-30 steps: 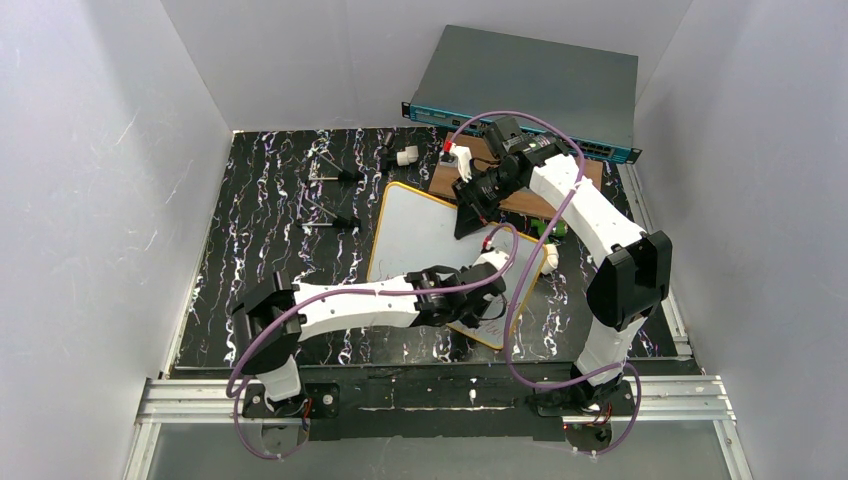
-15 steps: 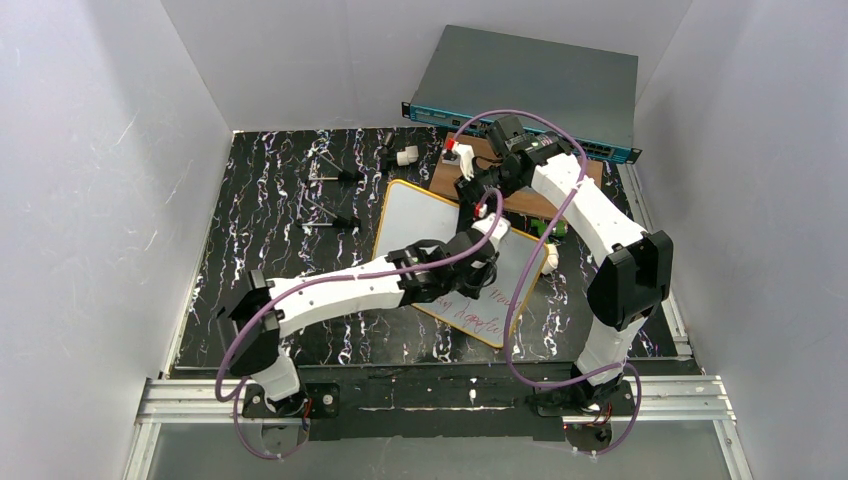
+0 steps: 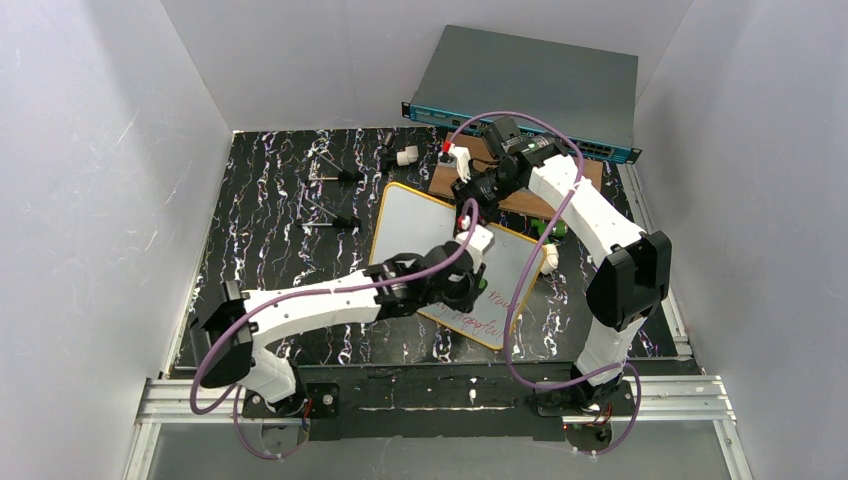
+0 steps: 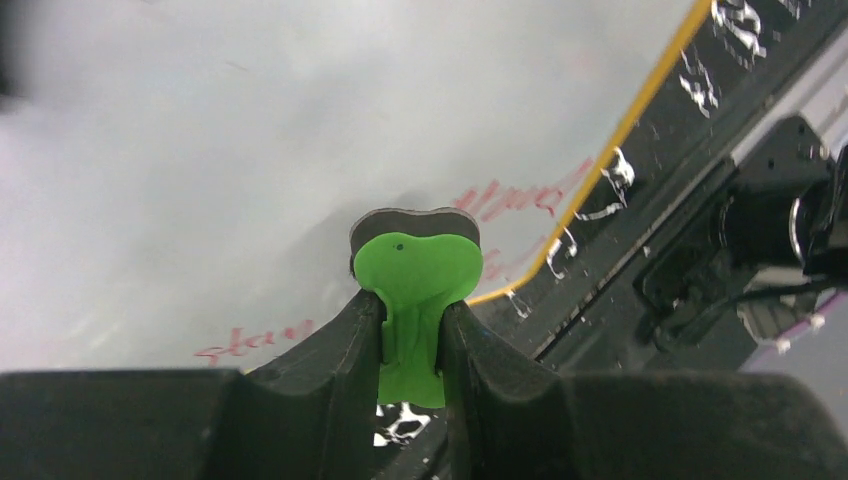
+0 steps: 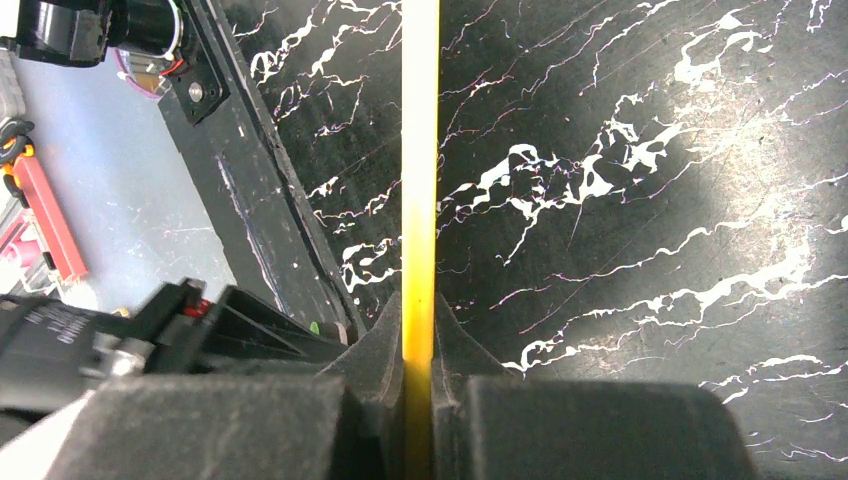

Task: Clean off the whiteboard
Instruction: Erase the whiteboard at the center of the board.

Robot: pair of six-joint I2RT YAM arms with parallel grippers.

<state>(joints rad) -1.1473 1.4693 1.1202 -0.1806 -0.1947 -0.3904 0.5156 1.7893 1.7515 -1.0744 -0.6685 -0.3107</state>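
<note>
The whiteboard [image 3: 415, 232] lies tilted on the black marbled table, white with a thin yellow frame. Red handwriting [image 3: 478, 322] shows near its near right corner. My left gripper [image 3: 478, 243] is over the board's middle right, shut on a green eraser [image 4: 415, 268] whose dark pad is just off the white surface [image 4: 250, 150]. Red writing [image 4: 520, 198] lies just beyond the eraser. My right gripper [image 3: 467, 205] is at the board's far edge, shut on the yellow frame [image 5: 420, 150], which runs straight up between its fingers [image 5: 455, 345].
A brown wooden board [image 3: 525, 203] lies behind the whiteboard, under the right arm. A grey network switch [image 3: 530, 85] leans at the back. Two metal tools [image 3: 332, 174] [image 3: 330, 221] and a small white piece [image 3: 407, 156] lie at the back left. A green object [image 3: 548, 229] sits right of the board.
The left arm has raised the eraser a little over the board. The right gripper has kept its hold on the far edge.
</note>
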